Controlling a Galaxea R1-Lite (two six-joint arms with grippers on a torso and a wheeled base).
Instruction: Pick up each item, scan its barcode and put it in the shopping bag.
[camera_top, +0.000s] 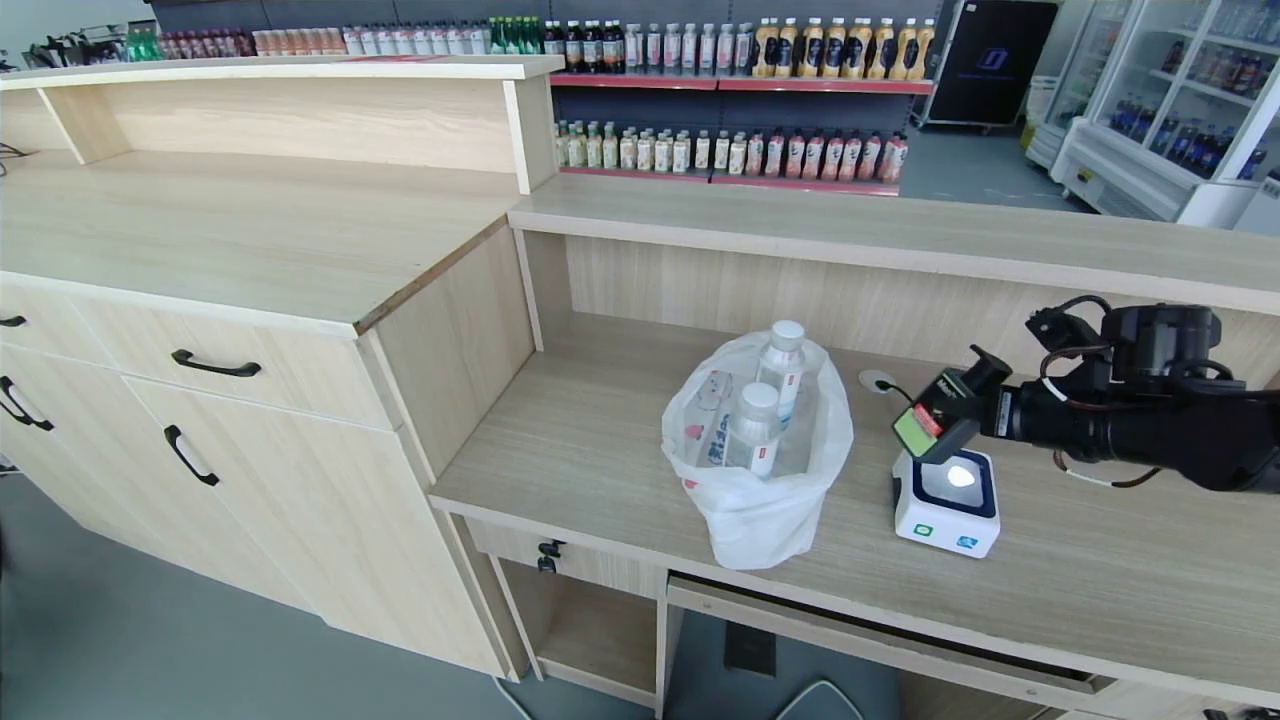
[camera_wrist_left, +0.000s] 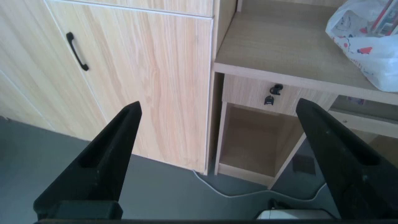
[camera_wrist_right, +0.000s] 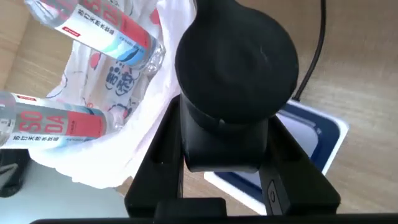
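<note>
With right gripper (camera_top: 975, 400) pinching the small dark item (camera_top: 928, 425) right of centre, just above the lit scanner (camera_top: 945, 515), turn its barcode face squarely downward and hold steady before swinging left over the shopping bag (camera_top: 760, 525).

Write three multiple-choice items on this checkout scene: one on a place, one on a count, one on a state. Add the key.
1. Where is the scanner, relative to the bag?
A inside it; B beside it on the counter; C under it.
2. How many bottles are in the bag?
A one; B two; C four.
3. The left gripper is:
A open; B shut on a bottle; C shut on the bag.
Key: 1 B, it stands on the counter next to the bag; 2 B, two capped bottles show inside; 3 A, its fingers are spread with nothing between.
</note>
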